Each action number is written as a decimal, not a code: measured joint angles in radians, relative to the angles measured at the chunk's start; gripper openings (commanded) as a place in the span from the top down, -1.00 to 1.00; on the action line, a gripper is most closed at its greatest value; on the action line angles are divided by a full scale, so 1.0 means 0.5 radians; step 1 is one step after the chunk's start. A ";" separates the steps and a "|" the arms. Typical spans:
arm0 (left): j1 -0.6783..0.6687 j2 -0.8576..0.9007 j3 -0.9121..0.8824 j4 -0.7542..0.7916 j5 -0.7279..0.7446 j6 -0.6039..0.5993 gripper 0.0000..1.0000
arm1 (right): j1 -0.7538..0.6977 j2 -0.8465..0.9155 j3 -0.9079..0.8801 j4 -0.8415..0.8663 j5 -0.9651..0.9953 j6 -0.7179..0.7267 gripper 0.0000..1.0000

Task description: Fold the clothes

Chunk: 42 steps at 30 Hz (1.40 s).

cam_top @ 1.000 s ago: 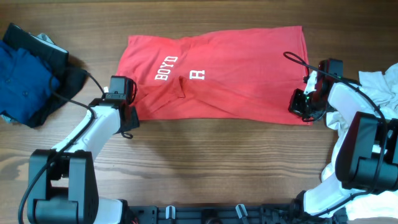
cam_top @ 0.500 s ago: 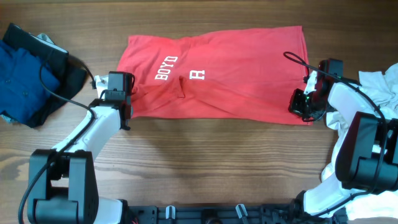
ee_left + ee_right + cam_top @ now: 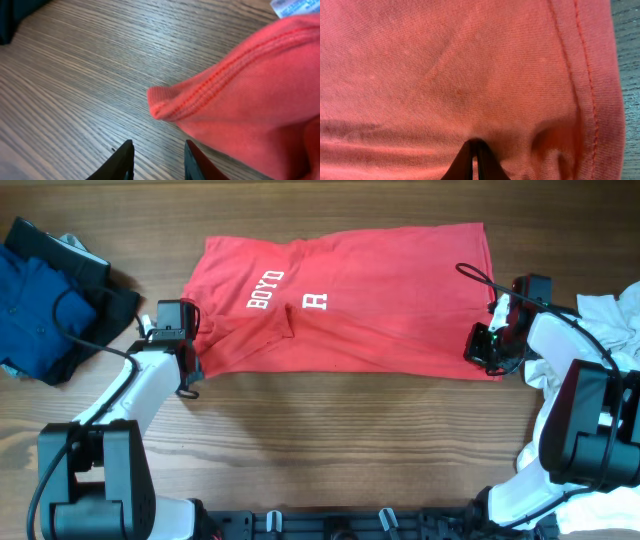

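Right gripper (image 3: 475,152) jaws clamped on the red T-shirt (image 3: 380,290) hem, left gripper (image 3: 157,160) jaws narrow and empty beside its stitched edge

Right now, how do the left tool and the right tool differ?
The left tool is open; the right tool is shut, pinching the shirt. The left tool holds nothing and is over bare table beside a shirt corner; the right tool sits on fabric near the hem. Both are at the shirt's edge.
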 measured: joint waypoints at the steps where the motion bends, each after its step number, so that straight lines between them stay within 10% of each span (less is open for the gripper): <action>1: 0.000 0.000 0.000 -0.002 0.025 0.000 0.41 | 0.000 0.000 0.000 -0.001 0.000 0.000 0.88; 14: -0.015 -0.039 -0.005 0.552 0.787 -0.001 0.16 | 0.000 0.001 0.002 -0.001 -0.001 0.000 0.88; 28: -0.015 0.101 -0.005 0.729 0.948 -0.002 0.26 | 0.000 0.002 0.002 -0.001 0.000 0.000 0.88; 35: -0.015 0.146 -0.005 0.764 0.971 0.002 0.91 | 0.000 0.002 0.002 -0.002 0.000 0.000 0.88; 42: -0.015 0.121 0.002 0.797 0.978 0.005 0.92 | 0.000 0.002 0.002 -0.001 0.000 0.000 0.88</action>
